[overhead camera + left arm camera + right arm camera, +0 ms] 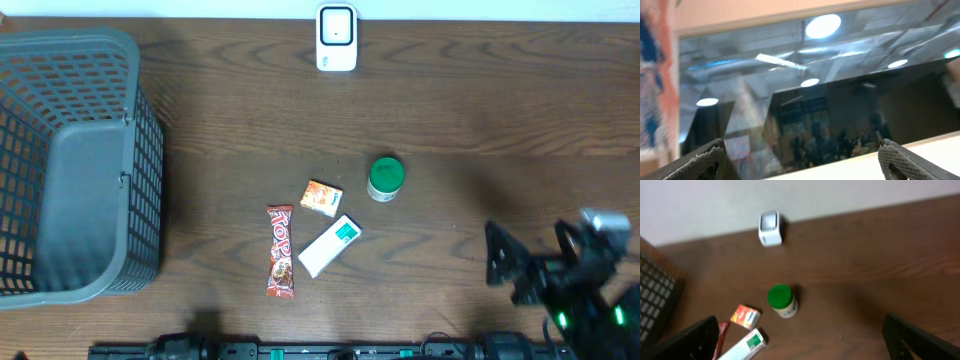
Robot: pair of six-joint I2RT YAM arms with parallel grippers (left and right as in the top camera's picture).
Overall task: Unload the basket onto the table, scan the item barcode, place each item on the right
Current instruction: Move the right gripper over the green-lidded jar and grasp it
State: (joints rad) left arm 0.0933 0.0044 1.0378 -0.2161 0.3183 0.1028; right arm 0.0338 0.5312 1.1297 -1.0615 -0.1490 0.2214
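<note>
**Four items loose on table, both grippers released**

Wood-grain brown table [500,100], matte. At far edge centre: white scanner [336,38], boxy with rounded corners, upright. Far left: grey plastic basket [70,160], lattice walls, solid floor.

Mid-table cluster, nothing held:
- jar [385,178], round, green lid, pale label; rightmost, apart from the rest.
- packet [321,197], small, orange, squarish; left of jar.
- box [330,245], long, white with green patch, lying diagonal; just below packet.
- candy bar [281,251], red glossy wrapper, lengthwise; just left of box.

No barcode readable in any view.

Right gripper [505,270]: black, spread wide, empty, low right, well apart from the items. Right wrist view: textured black fingers [695,340] at both lower corners, jar, packet, box end and scanner between them; basket only a dark mesh edge at left.

Left gripper [802,145]: spread wide, empty. Seen in left wrist view only, aimed upward: ceiling lights, dark shiny panel, no table. Not made out overhead.
</note>
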